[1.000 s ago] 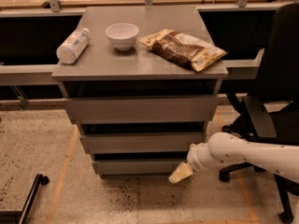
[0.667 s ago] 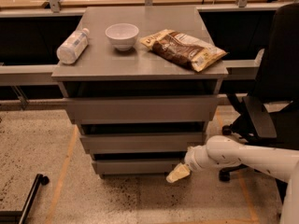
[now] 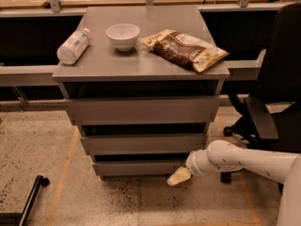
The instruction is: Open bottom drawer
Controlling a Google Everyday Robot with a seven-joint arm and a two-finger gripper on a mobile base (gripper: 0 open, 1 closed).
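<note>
The bottom drawer is the narrowest, slimmest grey front at the foot of the grey cabinet, with a dark gap above it. My gripper comes in from the right on a white arm. It sits just below and in front of the drawer's right end, near the floor. The mid-sized drawer and the widest top drawer stack above it.
On the cabinet top lie a plastic bottle, a white bowl and a snack bag. A black office chair stands right of the cabinet. A black caster leg lies on the floor at lower left.
The gripper has shifted slightly left along the bottom drawer's right end. The drawers have not visibly moved.
</note>
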